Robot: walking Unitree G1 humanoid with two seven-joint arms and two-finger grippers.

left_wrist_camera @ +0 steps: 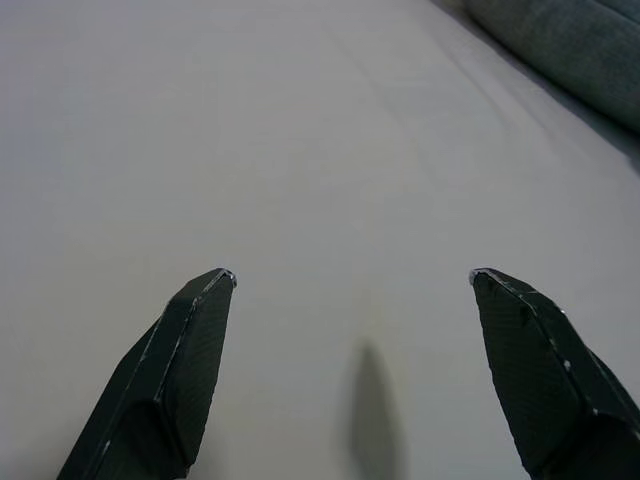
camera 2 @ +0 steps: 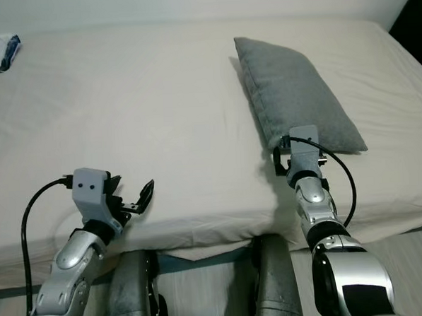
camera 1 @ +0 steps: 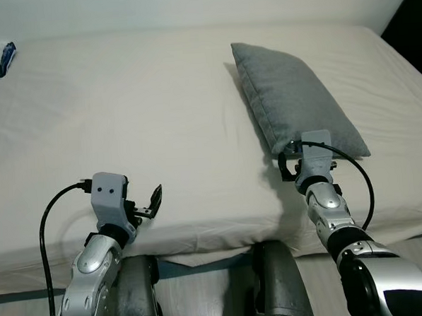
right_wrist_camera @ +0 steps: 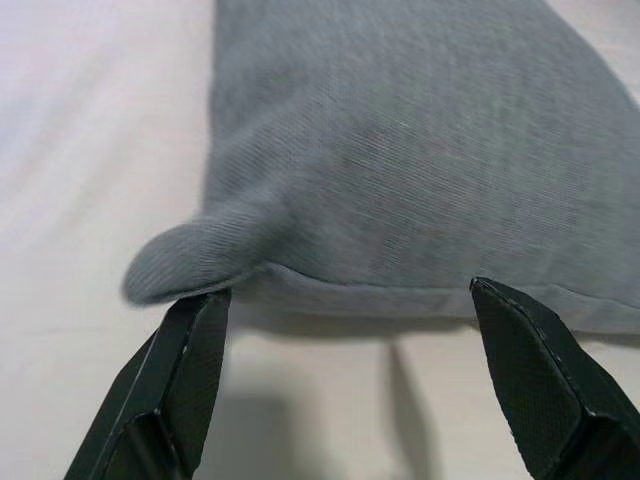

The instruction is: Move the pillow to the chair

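Note:
A grey pillow [camera 1: 293,97] lies lengthwise on the right half of the bed [camera 1: 124,113]. My right gripper [right_wrist_camera: 350,290] is open at the pillow's near end. Its two fingers sit just short of the seam, one beside the pillow's pointed corner [right_wrist_camera: 165,275], and hold nothing. From the head views the right wrist [camera 1: 313,152] hovers right at that near edge. Over the sheet close to the bed's front edge, my left gripper [left_wrist_camera: 350,275] is open and holds nothing; the pillow's edge [left_wrist_camera: 570,45] lies well ahead of it.
A blue and white packet [camera 1: 0,59] lies at the bed's far left corner. A dark gap [camera 1: 412,13] opens past the bed's far right corner. My legs [camera 1: 274,282] stand against the mattress front, with pale floor [camera 1: 421,249] to the right.

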